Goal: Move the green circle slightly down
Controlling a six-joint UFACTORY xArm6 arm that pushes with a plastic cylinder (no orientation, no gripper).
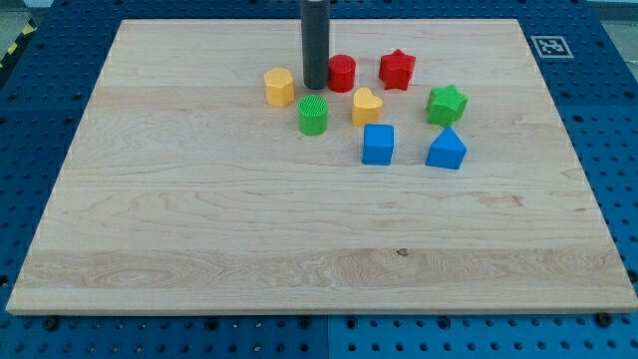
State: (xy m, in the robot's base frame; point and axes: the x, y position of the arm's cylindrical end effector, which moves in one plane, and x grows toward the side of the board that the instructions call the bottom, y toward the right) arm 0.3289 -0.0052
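The green circle is a short green cylinder on the wooden board, in the upper middle of the view. My tip is at the end of the dark rod, just above the green circle in the view and very close to its top edge. The tip stands between the yellow hexagon block on its left and the red cylinder on its right.
A yellow heart lies right of the green circle. A red star, a green star, a blue cube and a blue triangular block lie further right. A marker tag sits beyond the board's top-right corner.
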